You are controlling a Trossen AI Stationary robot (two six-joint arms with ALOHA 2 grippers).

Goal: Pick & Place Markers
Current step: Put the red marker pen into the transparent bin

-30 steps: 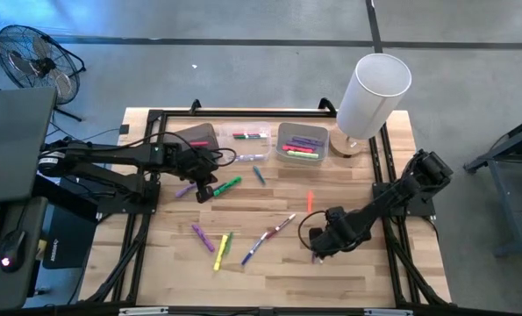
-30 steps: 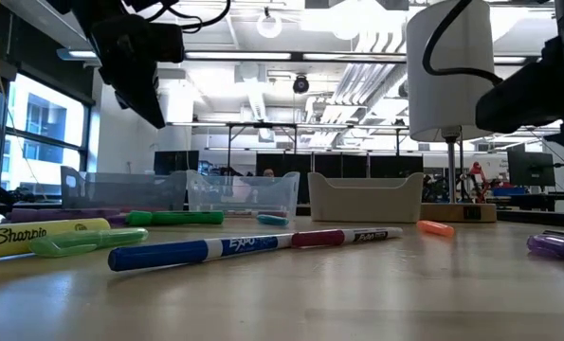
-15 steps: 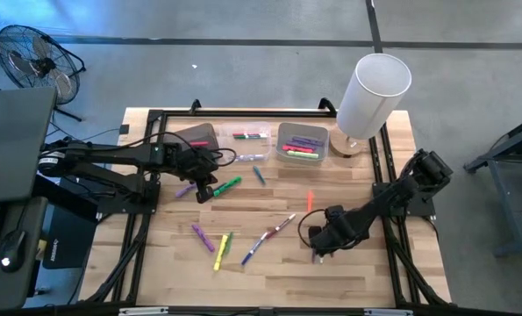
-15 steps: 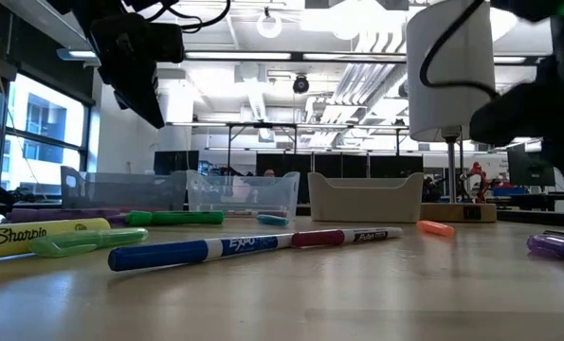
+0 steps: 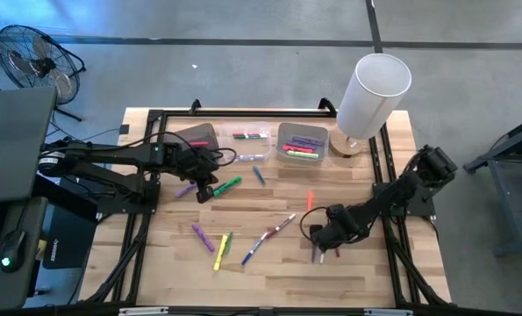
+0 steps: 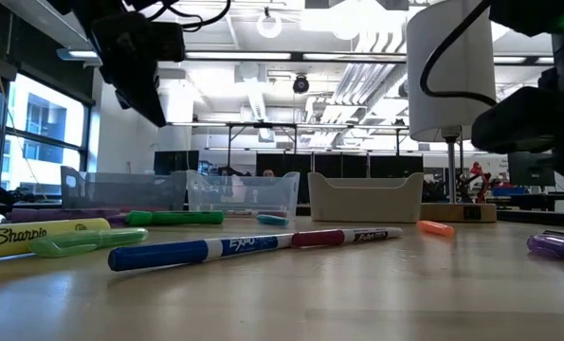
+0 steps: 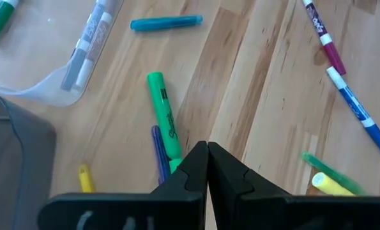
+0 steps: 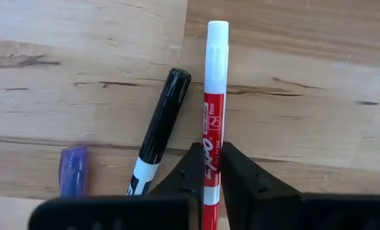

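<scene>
Loose markers lie across the table: a green one [image 5: 228, 185], purple [image 5: 202, 235], yellow [image 5: 218, 254], a blue-and-white one [image 5: 256, 246] and an orange one [image 5: 310, 201]. More markers lie in the bins. My left gripper [image 5: 204, 190] hangs shut well above the table [image 6: 141, 85]. Its wrist view shows the tips [image 7: 207, 167] over the green marker [image 7: 162, 115], touching nothing. My right gripper [image 5: 324, 241] is low at the table's right near side, nearly shut over a red marker [image 8: 214, 96]. A black marker [image 8: 161, 128] lies beside it. My right gripper has the red marker's white-and-red barrel [image 8: 212, 150] beneath its two fingertips [image 8: 191, 167], not held between them. The plain white end points away from the gripper, level with the tabletop. Whether the marker rests on the wood or is just clear of it, I cannot tell.
At the far edge stand a grey bin [image 5: 199, 139], a clear bin [image 5: 250, 140] and a pale bin [image 5: 302, 143] holding markers. A tall white cylinder [image 5: 373, 92] stands at the far right corner. A purple cap piece [image 8: 73, 169] lies by the black marker.
My right arm has shifted a little. The gripper has drawn slightly toward the table's far edge, and the markers under it now show on its near side in the high view. The left arm has kept still.
</scene>
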